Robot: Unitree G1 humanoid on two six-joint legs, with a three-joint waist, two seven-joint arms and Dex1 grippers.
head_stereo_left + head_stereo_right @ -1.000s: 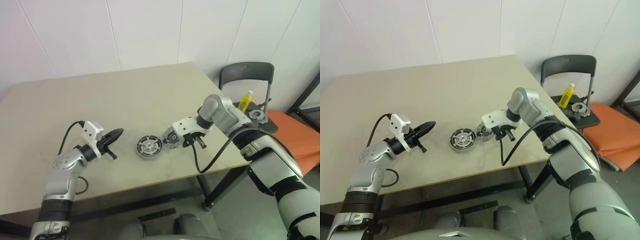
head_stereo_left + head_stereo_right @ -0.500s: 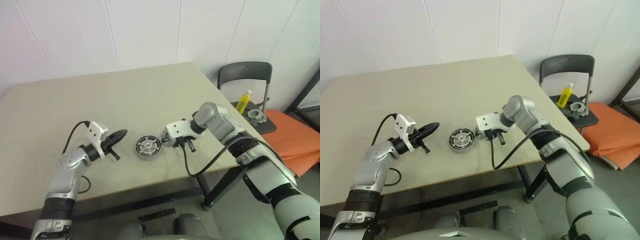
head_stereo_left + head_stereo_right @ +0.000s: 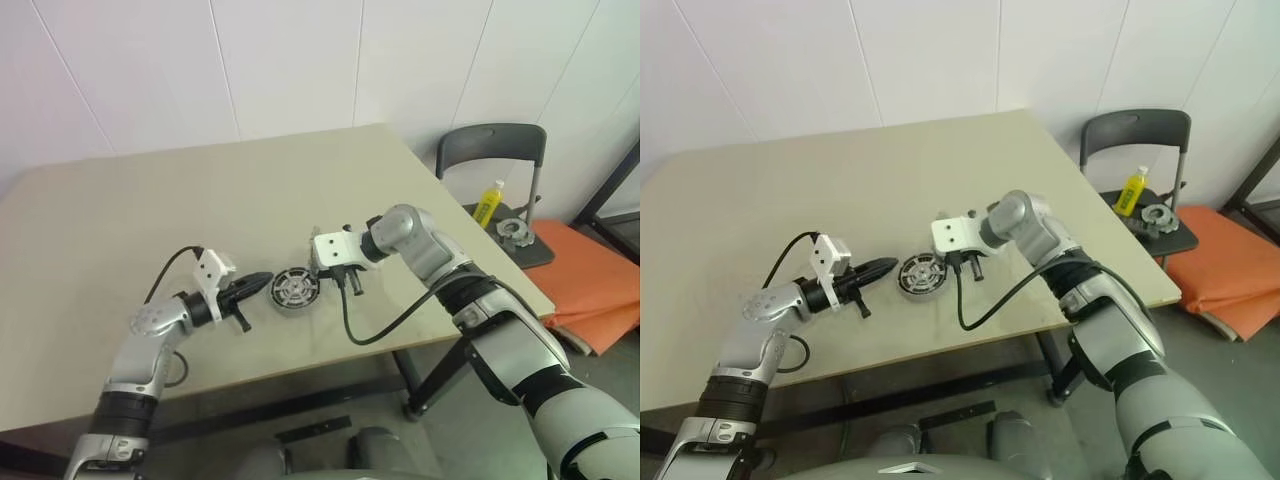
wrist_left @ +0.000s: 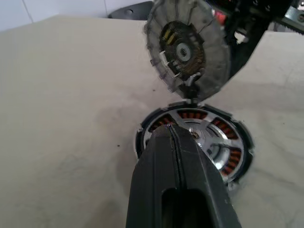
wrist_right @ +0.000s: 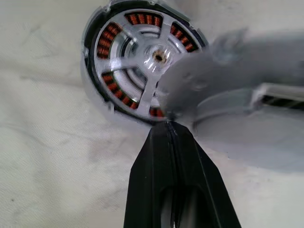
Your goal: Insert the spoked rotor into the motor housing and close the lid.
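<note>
A beige tabletop [image 3: 200,200] stands before white panelled walls [image 3: 150,60]; beyond its right corner, a dark folding chair [image 3: 490,150] carries a yellow bottle [image 3: 488,203] and a small grey metal part [image 3: 514,232], beside an orange pad [image 3: 590,280] on the floor; the tabletop's surface shows faint scuffs and specks in the wrist views. The motor housing [image 3: 295,289] lies flat near the front edge of the tabletop, copper-brown windings visible in its dark rim; the spoked rotor [image 5: 147,61] already sits inside it, spokes running to a central hub. The left pincer [image 3: 258,283], fingers pressed together and empty, points at the housing from its left, its tip just beside the rim. The right pincer [image 5: 170,127], jaws closed on the rim of the lid [image 4: 187,47], holds that disc tilted on edge above the far right side of the housing; the lid's lower edge is near the housing rim, though contact cannot be told; its dark centre faces the left wrist camera. No legible writing or brand is visible.
</note>
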